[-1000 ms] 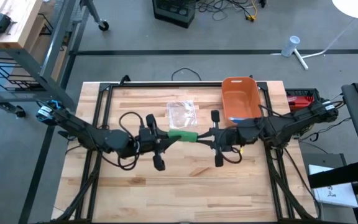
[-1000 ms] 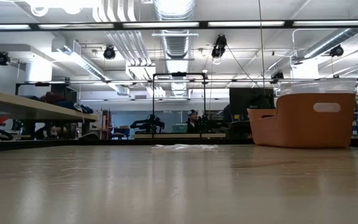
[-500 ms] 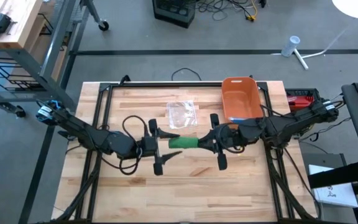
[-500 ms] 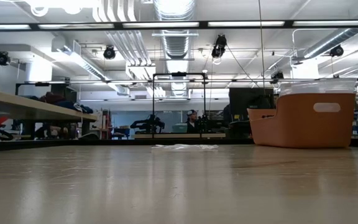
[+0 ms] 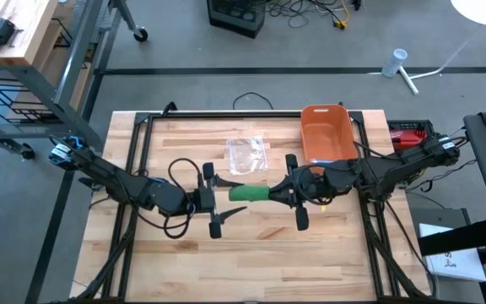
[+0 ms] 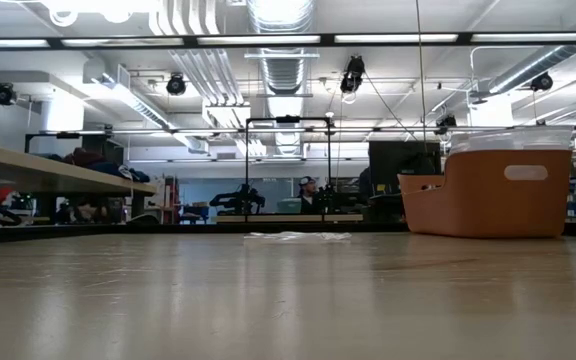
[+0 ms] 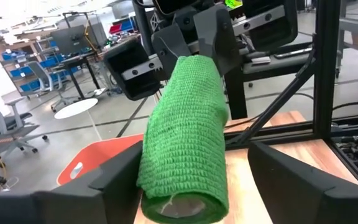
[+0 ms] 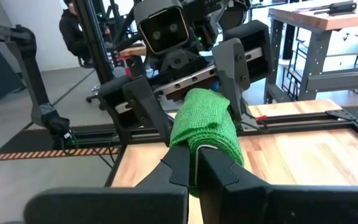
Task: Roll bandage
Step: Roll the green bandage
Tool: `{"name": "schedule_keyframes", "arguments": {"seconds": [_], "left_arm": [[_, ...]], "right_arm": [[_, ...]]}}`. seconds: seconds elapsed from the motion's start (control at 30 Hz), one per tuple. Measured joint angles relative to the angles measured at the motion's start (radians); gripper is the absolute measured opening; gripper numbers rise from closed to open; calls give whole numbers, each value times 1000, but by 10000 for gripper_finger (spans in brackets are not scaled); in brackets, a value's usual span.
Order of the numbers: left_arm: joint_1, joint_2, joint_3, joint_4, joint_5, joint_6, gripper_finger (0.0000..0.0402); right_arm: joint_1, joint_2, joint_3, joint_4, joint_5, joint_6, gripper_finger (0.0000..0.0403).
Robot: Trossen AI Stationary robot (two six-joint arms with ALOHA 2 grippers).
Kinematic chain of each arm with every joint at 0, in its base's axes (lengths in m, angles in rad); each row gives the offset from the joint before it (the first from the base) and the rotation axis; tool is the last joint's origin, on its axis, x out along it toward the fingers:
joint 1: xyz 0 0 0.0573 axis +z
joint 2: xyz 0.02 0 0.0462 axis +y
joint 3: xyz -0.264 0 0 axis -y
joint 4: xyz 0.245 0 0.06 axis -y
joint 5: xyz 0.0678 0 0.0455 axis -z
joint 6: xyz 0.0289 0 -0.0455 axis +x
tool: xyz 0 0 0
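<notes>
bandage (image 5: 249,192): green roll at table centre in the high view, held above the wood between both arms | right gripper (image 5: 294,191): right of centre, fingers (image 8: 219,177) clenched on the roll's end | left gripper (image 5: 211,199): left of centre, fingers (image 7: 120,177) spread wide either side of the roll | orange bin (image 5: 327,134): upper right | clear bag (image 5: 246,153): above centre

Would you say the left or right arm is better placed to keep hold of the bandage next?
Left, probably: the right gripper is shut on the bandage, while the left gripper stands open around its other end, ready to take over.
</notes>
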Motion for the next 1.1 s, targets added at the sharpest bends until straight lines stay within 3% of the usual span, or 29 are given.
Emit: {"name": "schedule_keyframes", "arguments": {"seconds": [0.37,0.57,0.73,0.87,1.1], "left_arm": [[6,3,0,11,6,21,201],[6,3,0,6,13,22,110],[4,3,0,5,14,11,46],[3,3,0,3,13,-6,40],[0,-7,2,-21,25,-84,74]], "right_arm": [[0,1,0,2,0,23,3],[0,1,0,0,-4,7,5],[0,1,-1,0,3,3,46],[0,-4,12,-32,1,-4,98],[12,-32,153,-299,47,-114,178]]}}
